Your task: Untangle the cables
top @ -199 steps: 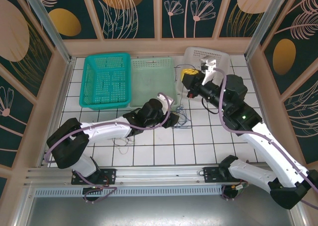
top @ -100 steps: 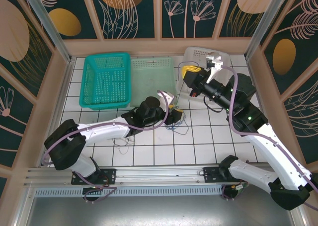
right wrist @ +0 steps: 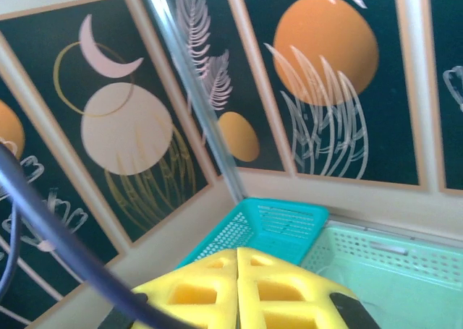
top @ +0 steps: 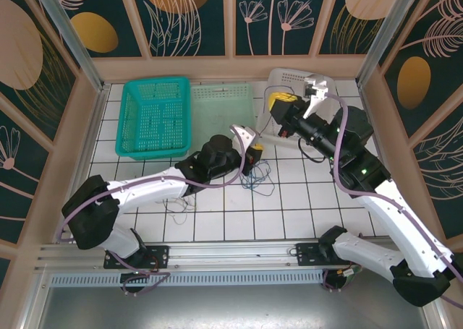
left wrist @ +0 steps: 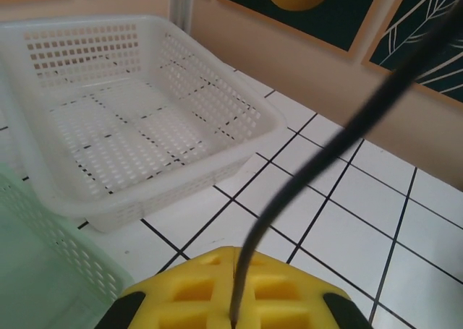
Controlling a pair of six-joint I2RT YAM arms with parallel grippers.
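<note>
The cables lie as a loose knot of thin blue and black wire on the white tiles, just below my left gripper. In the left wrist view the left gripper has its yellow jaws shut on a black cable, which rises up and to the right. A pale wire lies under the left forearm. My right gripper hangs high over the left side of the white basket. Its yellow jaws are pressed together, and a dark cable crosses beside the left finger.
A teal basket and a pale green basket stand side by side at the back left, also seen as the teal basket and green basket. The white basket sits just ahead of the left gripper. Wooden walls ring the tiled floor.
The left gripper has shut on the black cable and lifted slightly towards the baskets. The right gripper has drifted up and back towards the white basket.
</note>
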